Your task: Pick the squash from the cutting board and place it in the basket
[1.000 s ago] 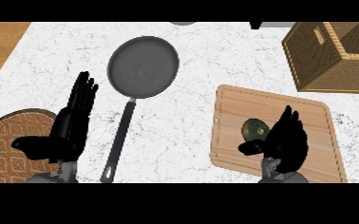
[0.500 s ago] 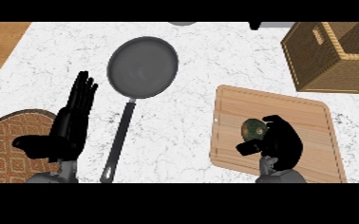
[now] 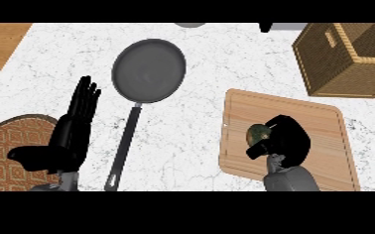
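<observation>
A dark green squash [image 3: 257, 132] lies on the wooden cutting board [image 3: 322, 124] at the lower right. My right hand [image 3: 288, 138] is curled round it from the right, thumb under its near side, and covers only its right and lower part. The woven basket [image 3: 338, 58] stands at the far right, beyond the board. At the lower left my left hand [image 3: 72, 126] rests open, fingers pointing up.
A dark frying pan [image 3: 149, 71] sits on the white marble counter, its long handle [image 3: 124, 148] running toward me between the two hands. A round brown woven mat [image 3: 21, 144] lies at the lower left edge. Grey objects peek in at the top edge.
My right hand's fingers have gone from spread over the squash to curled round it. The squash still lies on the board. The left hand has not moved.
</observation>
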`<action>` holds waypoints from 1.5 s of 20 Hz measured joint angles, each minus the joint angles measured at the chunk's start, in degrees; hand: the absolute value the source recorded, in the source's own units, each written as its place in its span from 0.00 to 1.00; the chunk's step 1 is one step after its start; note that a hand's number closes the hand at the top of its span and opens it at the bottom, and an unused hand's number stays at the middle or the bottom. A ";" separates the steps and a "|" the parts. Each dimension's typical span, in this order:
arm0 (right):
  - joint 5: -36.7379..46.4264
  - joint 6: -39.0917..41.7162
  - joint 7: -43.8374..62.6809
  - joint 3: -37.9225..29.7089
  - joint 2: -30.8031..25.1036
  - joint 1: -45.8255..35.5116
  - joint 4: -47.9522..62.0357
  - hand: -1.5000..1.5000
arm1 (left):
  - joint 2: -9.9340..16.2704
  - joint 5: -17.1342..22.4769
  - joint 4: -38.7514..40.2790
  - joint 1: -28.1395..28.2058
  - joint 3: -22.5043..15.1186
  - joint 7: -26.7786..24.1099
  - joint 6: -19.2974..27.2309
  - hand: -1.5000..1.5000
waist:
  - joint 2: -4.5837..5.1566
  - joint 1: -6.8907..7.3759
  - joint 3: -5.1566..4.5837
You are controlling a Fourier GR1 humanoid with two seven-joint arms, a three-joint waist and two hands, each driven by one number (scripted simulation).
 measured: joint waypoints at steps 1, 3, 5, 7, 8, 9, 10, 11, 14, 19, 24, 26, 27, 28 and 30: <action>-0.05 0.22 -0.16 -1.62 -0.09 -1.77 2.02 1.00 | -0.29 -0.06 0.19 -0.42 -0.09 0.18 0.04 0.50 | 0.06 0.13 -0.05; -0.52 0.77 -0.09 -6.60 -0.44 -6.61 6.08 1.00 | -0.48 -0.17 0.01 -0.98 -0.54 0.04 -0.30 0.50 | 0.64 1.25 0.01; -1.18 0.97 -0.17 -11.61 -1.35 -10.42 9.29 1.00 | -0.54 -0.26 -0.16 -1.68 -0.81 -0.13 -0.62 0.50 | 1.69 2.50 0.20; -1.68 0.98 -0.29 -16.17 -2.59 -13.74 11.77 1.00 | -0.59 -0.27 -0.41 -2.05 -1.18 -0.26 -0.99 0.50 | 2.66 3.79 0.37; -1.69 0.91 -0.33 -18.16 -3.21 -15.45 13.14 1.00 | -0.66 -0.33 -0.45 -2.45 -1.35 -0.29 -1.10 0.50 | 3.11 4.35 0.44; -1.54 0.80 -0.44 -20.08 -4.10 -17.08 14.60 1.00 | -0.68 -0.35 -0.67 -2.84 -1.57 -0.27 -1.31 0.50 | 3.46 4.94 0.51; -1.15 0.72 -0.52 -21.86 -5.24 -18.66 16.16 1.00 | -0.69 -0.41 -0.69 -3.00 -1.83 -0.31 -1.52 0.50 | 3.82 5.53 0.55; -0.64 0.66 -0.54 -23.46 -6.33 -20.32 17.71 1.00 | -0.74 -0.33 -0.77 -3.33 -2.00 -0.26 -1.76 0.50 | 4.13 6.13 0.56; 1.61 -0.02 -0.68 -27.39 -9.51 -25.32 22.16 1.00 | -0.98 -0.42 -0.75 -4.38 -2.56 -0.10 -2.12 0.50 | 4.73 7.67 0.62; 6.06 -2.98 -1.19 -32.21 -13.73 -33.45 27.15 1.00 | -1.42 -0.79 -0.63 -5.77 -3.64 0.03 -2.61 0.50 | 5.03 9.66 0.67; 12.51 -7.43 -1.91 -34.35 -17.09 -40.76 29.90 1.00 | -1.80 -1.10 0.00 -6.70 -4.53 0.34 -2.99 0.50 | 5.11 11.09 0.58; 15.24 -8.97 -2.01 -34.90 -18.12 -43.55 30.90 1.00 | -2.13 -1.40 0.40 -6.91 -5.13 0.24 -3.08 0.50 | 5.12 11.43 0.53; 16.48 -9.68 -2.01 -35.24 -18.48 -44.92 31.45 1.00 | -2.38 -1.51 0.46 -7.09 -5.38 0.31 -3.00 0.50 | 5.08 11.59 0.52; 17.70 -10.39 -2.01 -35.58 -18.82 -46.23 32.00 1.00 | -2.41 -1.56 0.56 -7.20 -5.51 0.36 -3.08 0.50 | 5.09 11.83 0.51; 20.11 -11.81 -1.94 -36.28 -19.19 -48.54 33.27 1.00 | -2.35 -1.60 0.65 -7.61 -5.42 0.71 -3.09 0.50 | 4.99 11.97 0.50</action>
